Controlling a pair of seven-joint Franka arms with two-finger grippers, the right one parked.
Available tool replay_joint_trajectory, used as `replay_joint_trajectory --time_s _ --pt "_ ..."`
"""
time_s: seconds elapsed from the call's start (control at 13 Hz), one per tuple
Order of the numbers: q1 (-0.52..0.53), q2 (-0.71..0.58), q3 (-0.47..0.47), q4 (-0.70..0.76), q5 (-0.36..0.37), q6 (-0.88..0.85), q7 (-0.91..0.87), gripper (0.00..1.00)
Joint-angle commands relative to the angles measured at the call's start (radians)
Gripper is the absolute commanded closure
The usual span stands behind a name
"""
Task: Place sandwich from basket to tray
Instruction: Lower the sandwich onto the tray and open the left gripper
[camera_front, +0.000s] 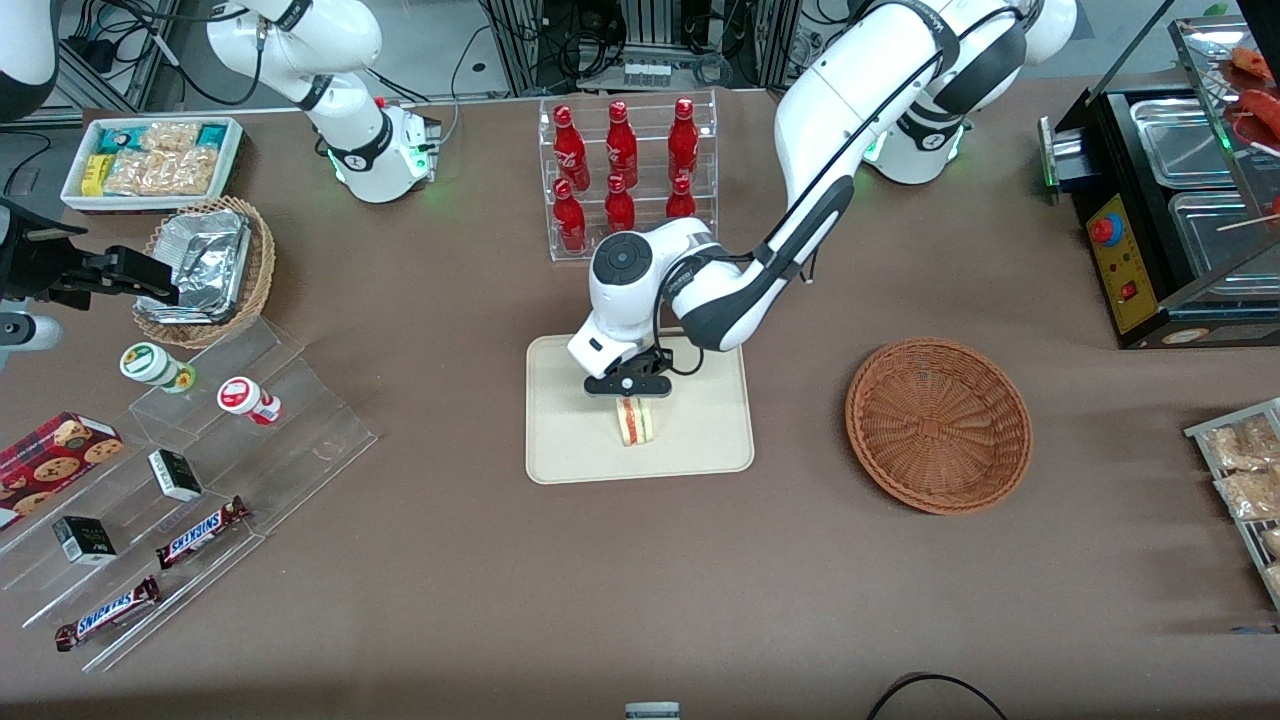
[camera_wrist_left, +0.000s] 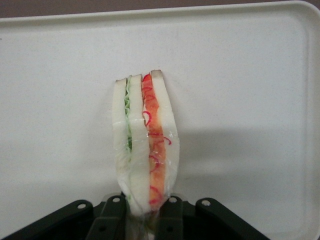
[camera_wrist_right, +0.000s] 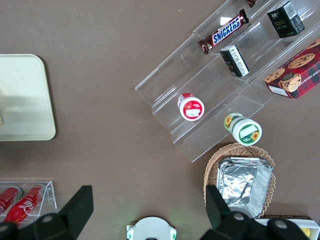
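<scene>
The sandwich (camera_front: 634, 421) is a wrapped wedge of pale bread with red, orange and green filling. It stands on its edge over the middle of the cream-beige tray (camera_front: 700, 440). My left gripper (camera_front: 628, 392) is right above it, shut on the sandwich's narrow end. In the left wrist view the sandwich (camera_wrist_left: 145, 145) is pinched between the black fingers (camera_wrist_left: 112, 212), with the tray (camera_wrist_left: 250, 75) under it. I cannot tell whether it touches the tray. The reddish-brown basket (camera_front: 938, 424) lies empty toward the working arm's end.
A clear rack of red bottles (camera_front: 625, 170) stands farther from the front camera than the tray. A clear stepped shelf (camera_front: 200, 440) with snack bars and cups, a tan foil basket (camera_front: 205, 268) and a white snack bin (camera_front: 150, 160) lie toward the parked arm's end. A black food warmer (camera_front: 1170, 200) stands past the basket.
</scene>
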Motion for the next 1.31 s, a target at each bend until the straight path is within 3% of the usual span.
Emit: replay_joint_trajectory --time_s 0.0,0.46,0.62,0.92,1.23 --pt "-0.016 0.010 0.009 0.031 0.025 -0.003 -0.022 0.00" --pt "-0.004 -0.092 0.003 0.032 0.002 -0.145 -0.032 0.00" --pt "0.001 -0.171 0.009 0.031 -0.062 -0.190 -0.029 0.00" --pt "0.111 -0.318 0.004 0.026 -0.092 -0.371 -0.015 0.00" --pt "0.275 -0.455 0.006 0.020 -0.208 -0.535 0.188 0.00"
